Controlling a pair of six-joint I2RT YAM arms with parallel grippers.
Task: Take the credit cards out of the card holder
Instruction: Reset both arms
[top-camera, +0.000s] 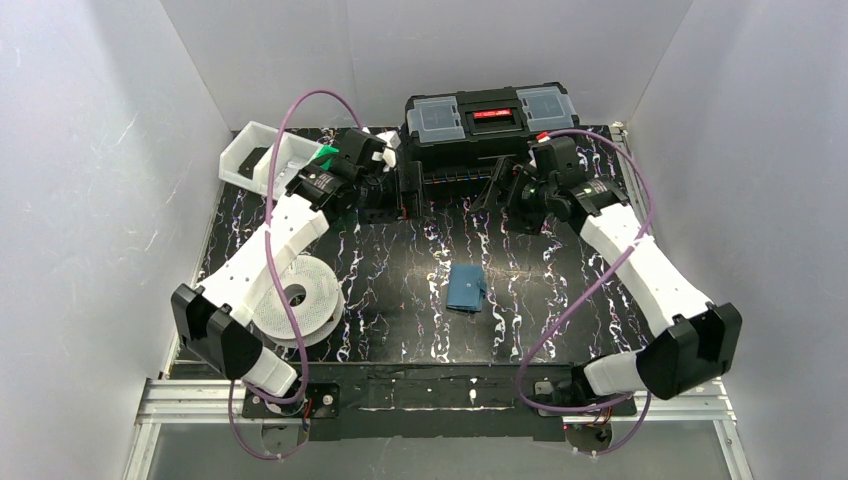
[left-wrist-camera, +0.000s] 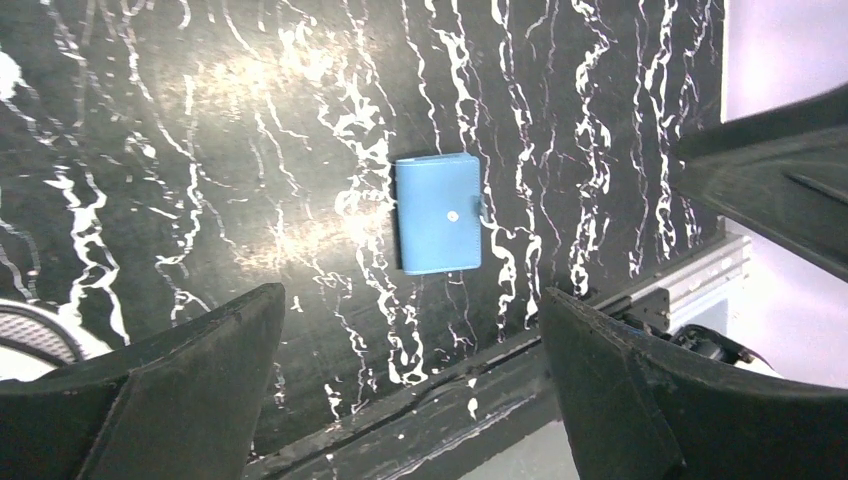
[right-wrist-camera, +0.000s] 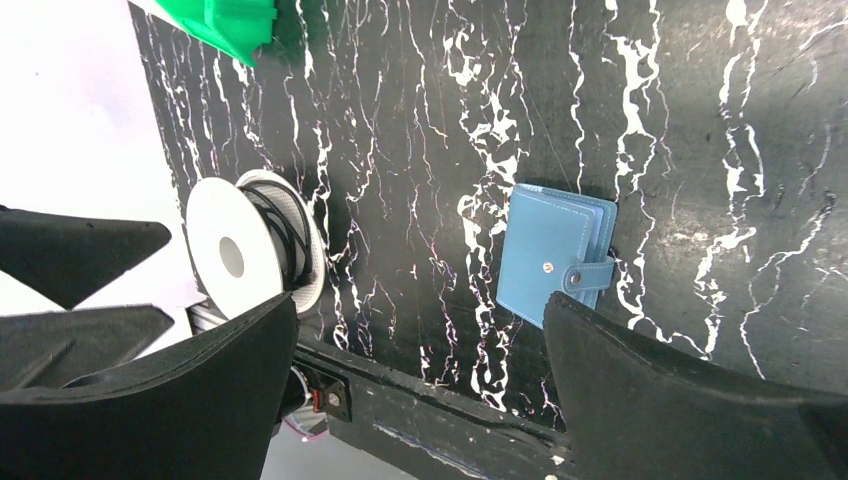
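The blue card holder (top-camera: 467, 287) lies folded shut on the black marbled table, near the middle and towards the front. Its strap lies unsnapped over the edge in the right wrist view (right-wrist-camera: 553, 255), and its snap button shows in the left wrist view (left-wrist-camera: 438, 213). No credit cards show; whatever is inside the holder is hidden. My left gripper (left-wrist-camera: 412, 295) hangs high at the back left (top-camera: 392, 183), jaws wide open and empty. My right gripper (right-wrist-camera: 422, 300) hangs high at the back right (top-camera: 502, 190), also wide open and empty. Both are well clear of the holder.
A large black toolbox (top-camera: 490, 125) stands at the back centre, just behind both grippers. A white bin (top-camera: 262, 155) and a green plastic piece (top-camera: 325, 155) sit at the back left. A white spool (top-camera: 300, 295) lies front left. White walls enclose the table.
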